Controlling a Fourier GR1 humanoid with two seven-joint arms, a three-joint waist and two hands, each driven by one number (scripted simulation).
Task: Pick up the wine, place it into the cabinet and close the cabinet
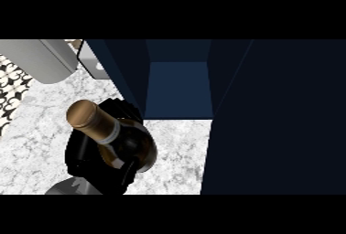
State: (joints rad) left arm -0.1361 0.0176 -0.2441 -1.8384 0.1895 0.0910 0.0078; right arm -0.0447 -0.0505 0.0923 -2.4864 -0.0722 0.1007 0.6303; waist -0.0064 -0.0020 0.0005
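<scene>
The wine bottle (127, 142) is dark with a tan foil top (88, 114), and it tilts with its neck toward the upper left. My left hand (79, 160) is curled round its body, with fingers showing above it and a thumb across its lower front; the hand hides much of the bottle. The bottle hangs over the marble counter (177, 151), just left of and in front of the dark blue cabinet (179, 89). The cabinet stands open, and its door (277, 119) swings out along the right side. My right hand shows nowhere.
A grey rounded appliance (34, 59) sits at the far left back, with a white box (94, 64) beside the cabinet's left wall. A patterned tile strip (10, 91) runs along the left edge. The open door covers the view's right side.
</scene>
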